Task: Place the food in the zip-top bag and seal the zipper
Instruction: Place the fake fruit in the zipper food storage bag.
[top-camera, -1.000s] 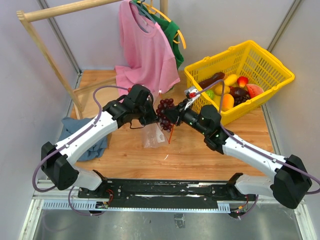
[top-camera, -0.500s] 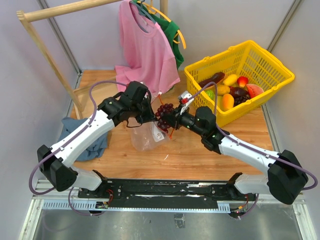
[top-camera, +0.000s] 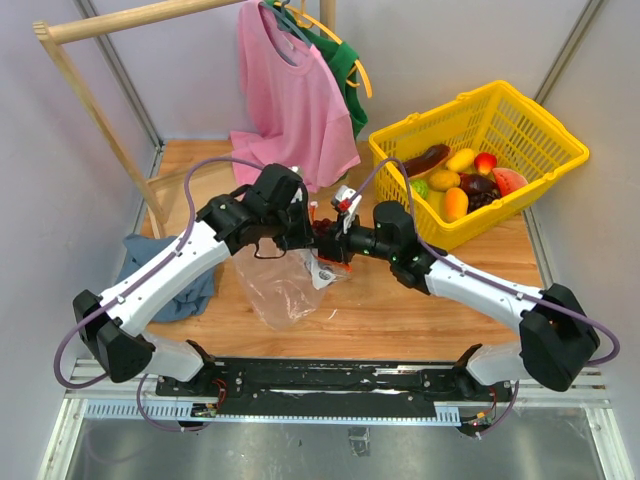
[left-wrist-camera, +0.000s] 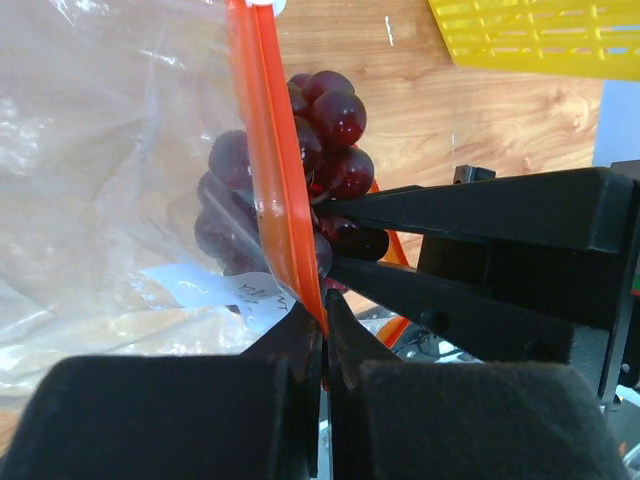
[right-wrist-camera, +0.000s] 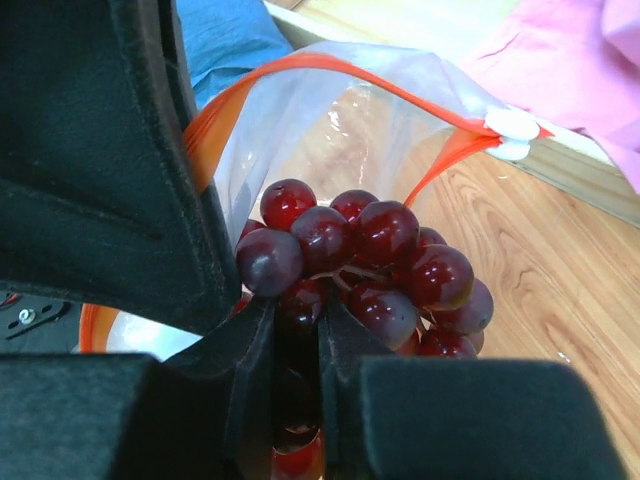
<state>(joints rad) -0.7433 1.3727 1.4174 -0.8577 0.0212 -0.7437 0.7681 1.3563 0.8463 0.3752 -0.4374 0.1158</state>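
Observation:
My left gripper (left-wrist-camera: 322, 318) is shut on the red-orange zipper strip (left-wrist-camera: 270, 150) of the clear zip-top bag (top-camera: 282, 285) and holds the mouth up. My right gripper (right-wrist-camera: 298, 330) is shut on a bunch of dark purple grapes (right-wrist-camera: 375, 265) and holds it in the bag's open mouth (right-wrist-camera: 330, 75). The grapes (left-wrist-camera: 300, 170) show through the plastic in the left wrist view. The zipper's white tab (right-wrist-camera: 512, 130) sits at the mouth's far corner. In the top view both grippers meet at the bag's top (top-camera: 325, 243). More toy food (top-camera: 460, 185) lies in the yellow basket.
The yellow mesh basket (top-camera: 540, 135) stands at the back right. A pink shirt (top-camera: 290, 100) and a green one hang from a wooden rack (top-camera: 90, 110) at the back. A blue cloth (top-camera: 150, 265) lies at the left under my left arm.
My right gripper has carried the grapes left and down into the bag's mouth. The bag has opened and spread out wider below my left gripper.

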